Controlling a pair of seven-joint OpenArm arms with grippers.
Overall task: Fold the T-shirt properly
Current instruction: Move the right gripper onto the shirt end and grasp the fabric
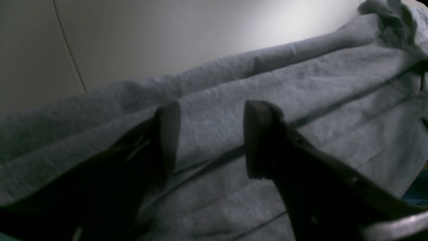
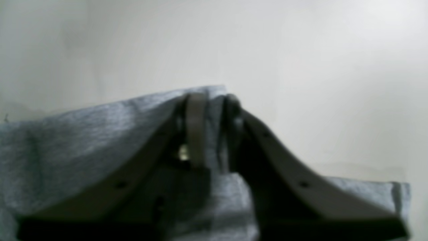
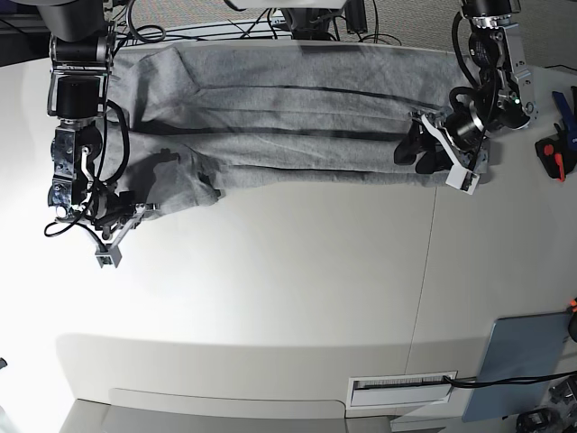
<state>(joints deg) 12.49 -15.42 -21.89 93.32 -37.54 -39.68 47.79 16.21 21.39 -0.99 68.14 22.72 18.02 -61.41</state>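
The heather-grey T-shirt [image 3: 288, 117] lies stretched wide along the far side of the white table [image 3: 288, 289], folded lengthwise with long creases. My right gripper [image 3: 133, 213], on the base view's left, is closing on a corner of the shirt. In the right wrist view, cloth [image 2: 83, 140] lies between the fingers of the right gripper [image 2: 214, 127]. My left gripper [image 3: 422, 144], on the base view's right, is open over the shirt's other end. In the left wrist view, the left gripper [image 1: 210, 134] stands spread above the cloth [image 1: 301, 100]. No lettering shows.
A rigid grey-blue panel [image 3: 518, 361] lies at the near right corner. Red-handled tools [image 3: 552, 153] and a blue item [image 3: 561, 99] lie at the right edge. Cables [image 3: 270, 23] run behind the shirt. A table seam [image 3: 425, 271] runs front to back.
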